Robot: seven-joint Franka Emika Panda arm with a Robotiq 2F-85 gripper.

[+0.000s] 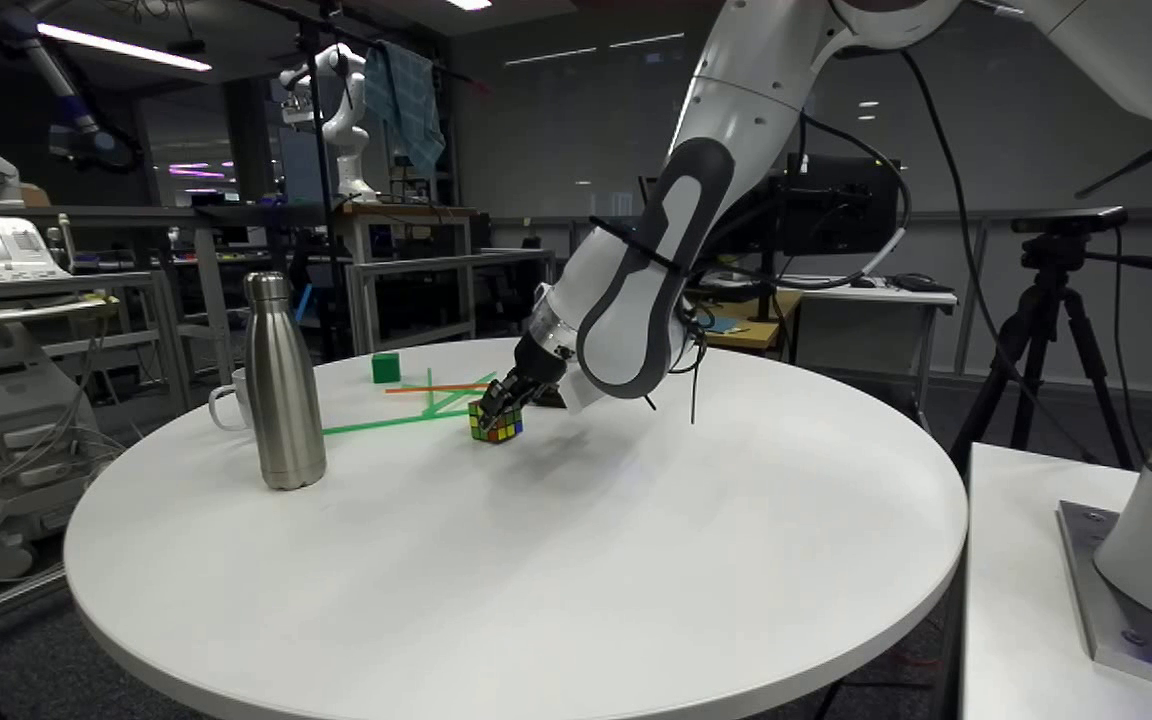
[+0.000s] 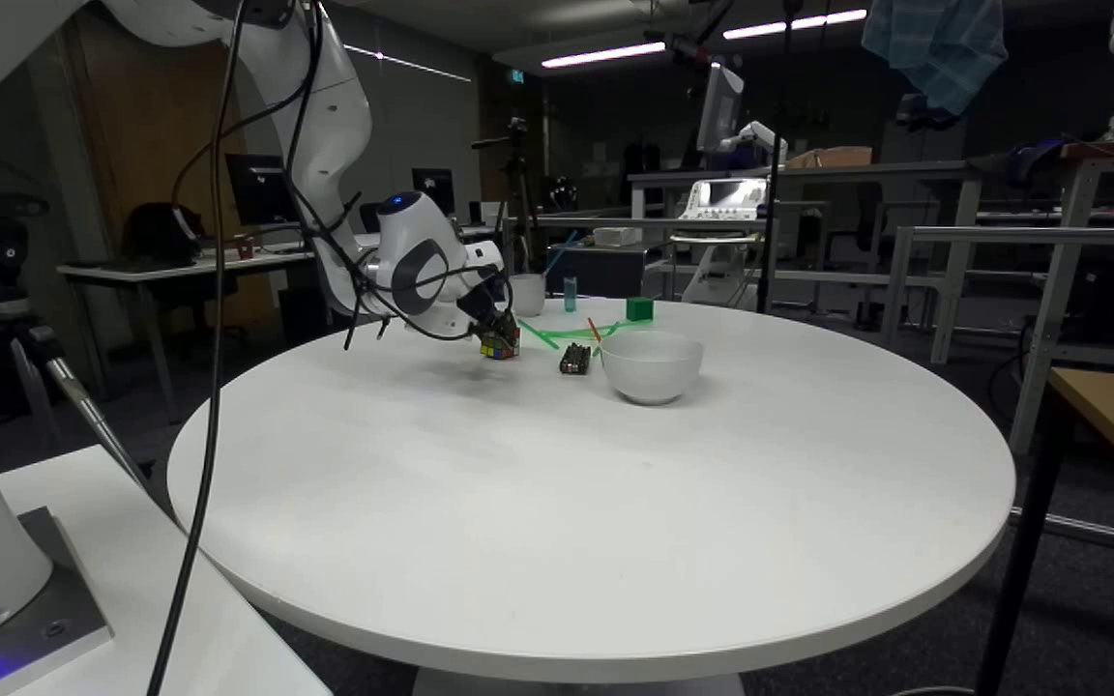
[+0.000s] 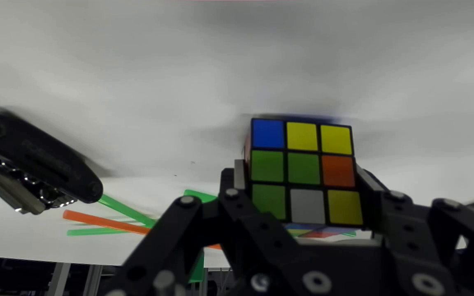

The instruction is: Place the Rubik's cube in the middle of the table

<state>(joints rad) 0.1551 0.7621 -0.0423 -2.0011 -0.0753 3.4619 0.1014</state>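
Note:
The Rubik's cube (image 3: 305, 170) sits between the two black fingers of my gripper (image 3: 303, 176) in the wrist view, with a finger pad against each side. The gripper is shut on it. In both exterior views the cube (image 1: 496, 433) (image 2: 499, 346) is at the fingertips, at or just above the top of the round white table (image 1: 536, 600); I cannot tell whether it touches. It looks slightly tilted. The gripper (image 1: 498, 405) covers part of the cube. The cube is toward one side of the table, near the straws.
A steel bottle (image 1: 286, 400) stands before a white mug (image 1: 226, 408). Green and orange straws (image 1: 436, 400) lie beside the cube, with a green block (image 1: 386, 367) beyond. A dark folding tool (image 3: 43, 160) and a white bowl (image 2: 652, 372) are near the gripper.

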